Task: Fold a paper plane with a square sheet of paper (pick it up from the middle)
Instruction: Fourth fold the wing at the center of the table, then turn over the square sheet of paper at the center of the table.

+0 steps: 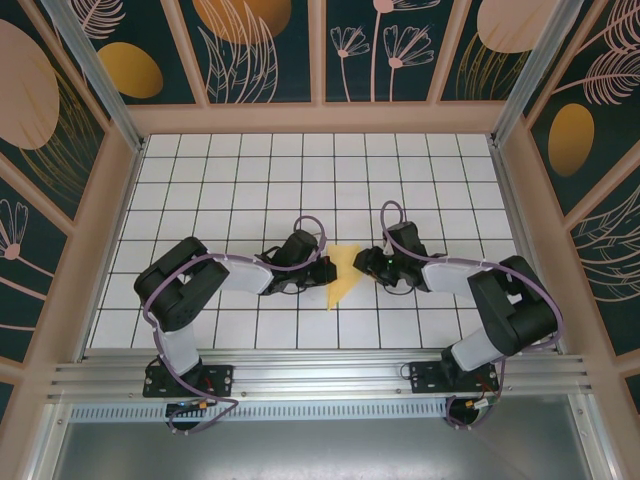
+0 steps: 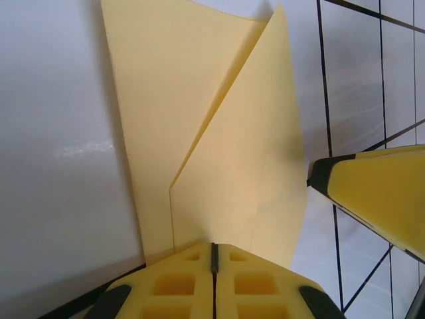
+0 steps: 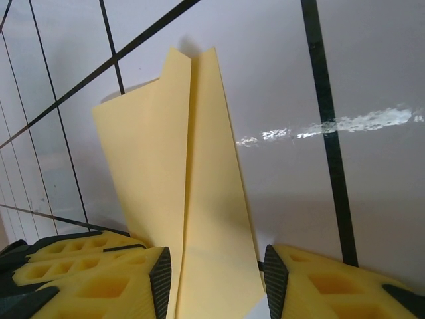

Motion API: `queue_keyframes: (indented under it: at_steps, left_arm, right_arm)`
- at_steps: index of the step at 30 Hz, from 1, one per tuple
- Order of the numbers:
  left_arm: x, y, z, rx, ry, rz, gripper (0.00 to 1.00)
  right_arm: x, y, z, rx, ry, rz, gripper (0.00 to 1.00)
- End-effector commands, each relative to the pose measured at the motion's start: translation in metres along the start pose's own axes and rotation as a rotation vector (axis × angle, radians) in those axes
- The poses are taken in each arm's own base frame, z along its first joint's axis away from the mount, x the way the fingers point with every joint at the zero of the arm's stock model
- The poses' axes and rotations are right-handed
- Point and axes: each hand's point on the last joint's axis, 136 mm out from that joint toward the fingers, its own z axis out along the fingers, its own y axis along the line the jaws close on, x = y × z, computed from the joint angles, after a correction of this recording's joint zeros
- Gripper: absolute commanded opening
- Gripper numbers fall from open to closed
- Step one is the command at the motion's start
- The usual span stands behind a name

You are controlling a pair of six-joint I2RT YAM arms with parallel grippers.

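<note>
A white worktop [image 1: 250,170] ruled in black grid lines sits inside dark teal leaf-patterned walls [image 1: 265,50]. The folded pale yellow sheet of paper [image 1: 342,275] lies near the front centre. The left hand [image 1: 325,270] is closed, pinching the sheet's edge. The right hand [image 1: 362,262] is parted, its fingers [image 3: 159,279] either side of the sheet.

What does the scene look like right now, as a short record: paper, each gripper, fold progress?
paper: pale yellow sheet of paper, partly folded, a diagonal flap lying over it
location: on the tiled table, between the two arms
left gripper: pads closed together at the paper's edge; pinching or pressing, cannot tell
right gripper: fingers apart, paper between them
fold progress: creases started, not yet a dart shape
</note>
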Motion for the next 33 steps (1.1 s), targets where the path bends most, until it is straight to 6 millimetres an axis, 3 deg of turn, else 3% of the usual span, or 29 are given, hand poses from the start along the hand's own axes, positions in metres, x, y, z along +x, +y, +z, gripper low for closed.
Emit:
queue_keyframes:
  at_steps: [1, 4, 10, 17, 22, 29, 33]
  left_arm:
    - [0.004, -0.003, -0.004, 0.018, 0.008, -0.006, 0.09]
    - [0.006, -0.003, -0.003, 0.027, 0.015, -0.011, 0.09]
    - [0.009, -0.002, -0.003, 0.047, 0.015, -0.026, 0.09]
    - [0.006, -0.009, -0.008, 0.066, 0.008, -0.021, 0.11]
    - [-0.006, -0.025, -0.018, 0.078, -0.023, 0.017, 0.16]
    - [-0.018, -0.019, -0.035, -0.005, -0.095, 0.052, 0.19]
    - [-0.015, -0.017, -0.029, -0.006, -0.072, 0.065, 0.2]
  right_arm:
    - [0.002, 0.007, 0.006, -0.023, 0.013, -0.005, 0.44]
    - [0.013, 0.02, 0.006, -0.078, 0.046, -0.029, 0.43]
    - [0.013, 0.031, 0.003, -0.103, 0.038, -0.037, 0.43]
    - [-0.005, 0.015, -0.011, 0.042, -0.067, -0.077, 0.43]
    - [-0.001, 0.001, -0.007, 0.074, -0.044, -0.073, 0.43]
    - [0.001, 0.005, -0.001, 0.049, -0.019, -0.071, 0.45]
    - [0.001, 0.007, 0.003, 0.043, -0.006, -0.071, 0.45]
